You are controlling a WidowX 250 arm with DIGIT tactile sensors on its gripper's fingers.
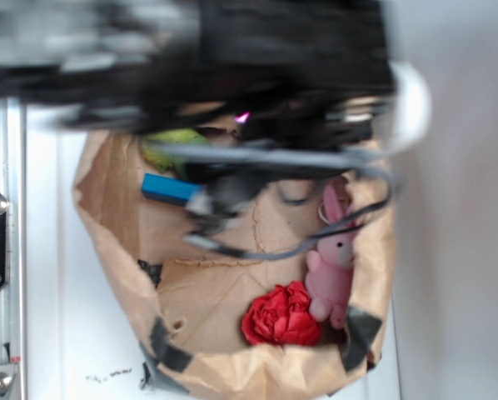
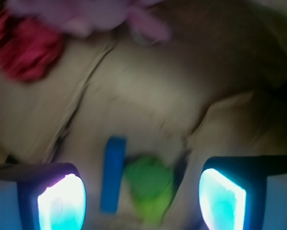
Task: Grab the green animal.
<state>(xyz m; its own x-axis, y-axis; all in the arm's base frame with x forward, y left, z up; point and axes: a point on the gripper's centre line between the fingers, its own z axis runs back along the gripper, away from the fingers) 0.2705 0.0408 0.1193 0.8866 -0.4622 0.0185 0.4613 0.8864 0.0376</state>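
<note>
Green animal [image 2: 150, 184] comes last in size, so first the big things. Largest is the white counter [image 1: 49, 333], with a metal rail [image 1: 3, 250] along its left edge in the exterior view. On the counter sits a crumpled brown paper bag [image 1: 207, 300], opened out like a shallow bowl and patched with dark tape at its rim. The robot arm [image 1: 232, 67] fills the top of the exterior view as a dark blur, with black cables [image 1: 316, 242] looping down over the bag.

The gripper [image 2: 141, 199] is seen from the wrist camera with its jaws spread wide apart and nothing between them; its two fingers [image 2: 62, 201] glow cyan at the lower left and lower right of that view.

Inside the bag, a pink plush bunny [image 1: 332, 267] lies against the right side in the exterior view, and a red crumpled flower-like object [image 1: 282, 317] rests just beside it, touching or nearly so. A blue rectangular block [image 1: 170, 189] lies toward the far left part of the bag.

The green animal, a blurred lime-green plush, lies just beside the blue block; whether they touch cannot be told. In the wrist view it sits between the open fingers, low in the frame, nearer the block than the right finger. In the exterior view only a green patch shows under the arm, above the block.
</note>
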